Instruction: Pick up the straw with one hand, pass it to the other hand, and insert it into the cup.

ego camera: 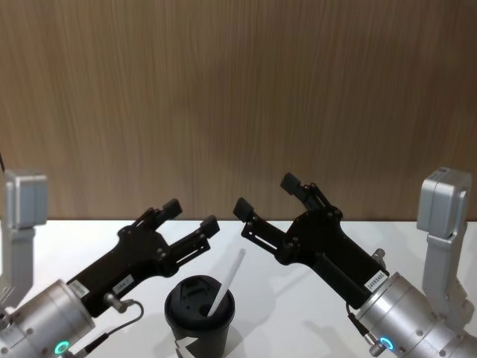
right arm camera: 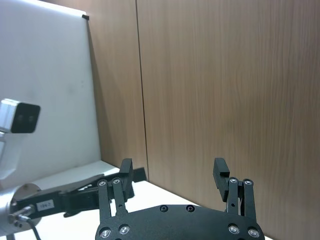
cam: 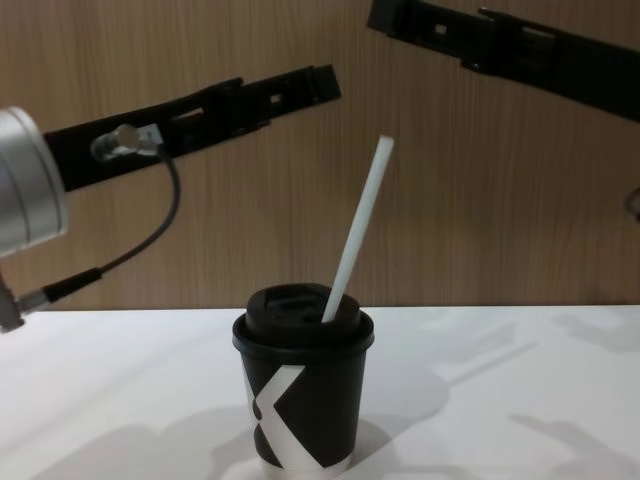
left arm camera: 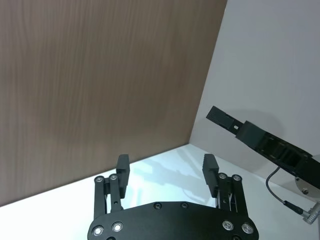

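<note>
The straw [cam: 358, 228] stands in the cup's [cam: 303, 400] lid, leaning toward one o'clock in the chest view; the cup sits at six o'clock on the white table [ego camera: 298, 298]. The left gripper [ego camera: 192, 216] hangs at ten o'clock of the cup, the right gripper [ego camera: 268, 195] at two o'clock, both with fingers apart and empty. The job looks done. A low retreat by either arm could clip the leaning straw and tip the cup. A wood wall [ego camera: 238, 97] stands behind.
</note>
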Available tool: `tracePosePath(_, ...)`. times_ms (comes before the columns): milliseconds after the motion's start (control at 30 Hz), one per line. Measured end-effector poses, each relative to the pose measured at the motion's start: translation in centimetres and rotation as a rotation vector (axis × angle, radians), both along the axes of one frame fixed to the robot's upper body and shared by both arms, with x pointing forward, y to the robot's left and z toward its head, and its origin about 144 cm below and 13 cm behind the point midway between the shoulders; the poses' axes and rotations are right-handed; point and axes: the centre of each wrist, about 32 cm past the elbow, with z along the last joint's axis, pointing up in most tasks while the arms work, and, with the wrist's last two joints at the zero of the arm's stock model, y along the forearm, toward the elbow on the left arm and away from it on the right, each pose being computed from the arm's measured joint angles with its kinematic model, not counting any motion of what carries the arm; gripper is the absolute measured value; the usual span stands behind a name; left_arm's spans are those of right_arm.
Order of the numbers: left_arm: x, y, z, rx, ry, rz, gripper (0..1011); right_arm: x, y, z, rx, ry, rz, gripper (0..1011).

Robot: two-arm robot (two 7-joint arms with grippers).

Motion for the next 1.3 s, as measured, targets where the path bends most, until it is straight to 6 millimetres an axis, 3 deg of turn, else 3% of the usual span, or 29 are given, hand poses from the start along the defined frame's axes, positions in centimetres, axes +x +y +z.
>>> tracePosePath(200, -1.3, 0.6, -0.4, -0.003, -0.048, 0.029, 1003, -0.5, -0.1, 0.4, -0.051, -0.016, -0.009, 1001)
tracePosePath(700, -3.5, 2.1, -1.3, 0.018, -0.103, 0.057, 1003, -3.9, -1.6, 1.2, -0.175, -0.020, -0.059, 1001)
tracePosePath(1300, -4.1, 2.6, -2.1, 0.038, -0.106, 0.026, 1003, -6.9, -2.9, 1.3, -0.237, 0.004, -0.099, 1001)
